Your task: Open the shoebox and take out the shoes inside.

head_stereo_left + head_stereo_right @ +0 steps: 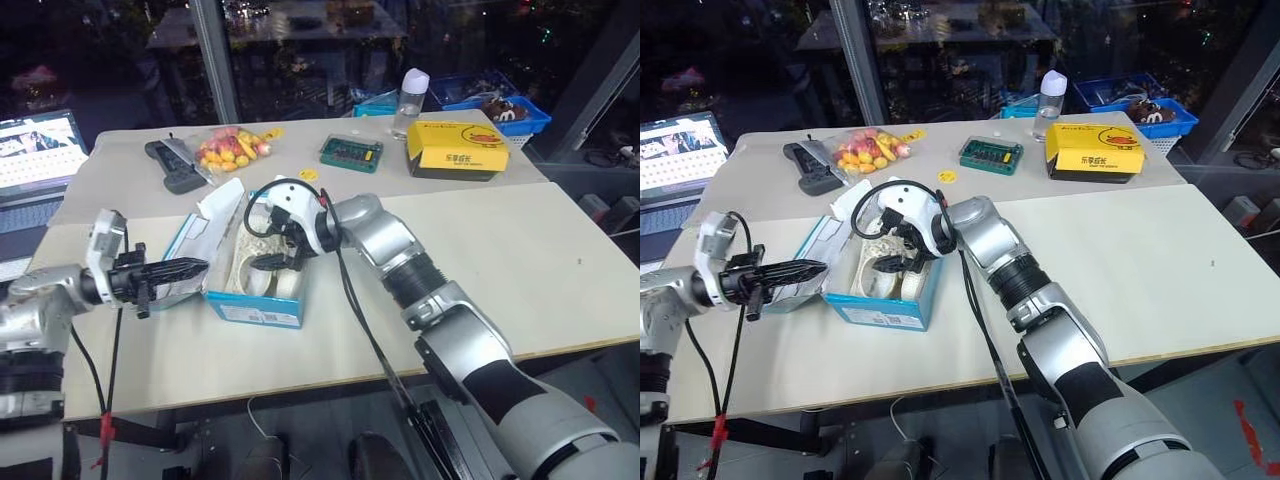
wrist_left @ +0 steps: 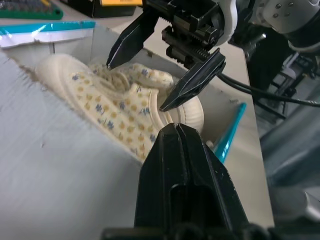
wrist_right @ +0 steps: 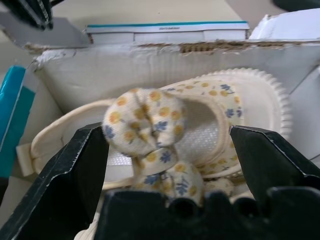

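The blue shoebox [image 1: 256, 309] stands open near the table's front left, its white-lined lid [image 1: 196, 243] folded back to the left. Inside lie cream shoes [image 1: 262, 270] with a small flower print. My right gripper [image 3: 167, 131] reaches down into the box, open, its fingers on either side of one shoe's bow [image 3: 145, 125] without closing on it. The left wrist view shows that right gripper [image 2: 135, 86] spread over the shoe [image 2: 112, 102]. My left gripper [image 1: 188, 268] is shut, level, its tips at the lid's edge; nothing shows between its fingers [image 2: 177, 150].
At the table's back lie a yellow box [image 1: 457, 148], a clear bottle [image 1: 410, 100], a green case [image 1: 351, 153], a bag of sweets [image 1: 230, 148] and a black device [image 1: 172, 165]. A laptop [image 1: 35, 150] stands far left. Blue baskets [image 1: 505, 108] sit behind the table.
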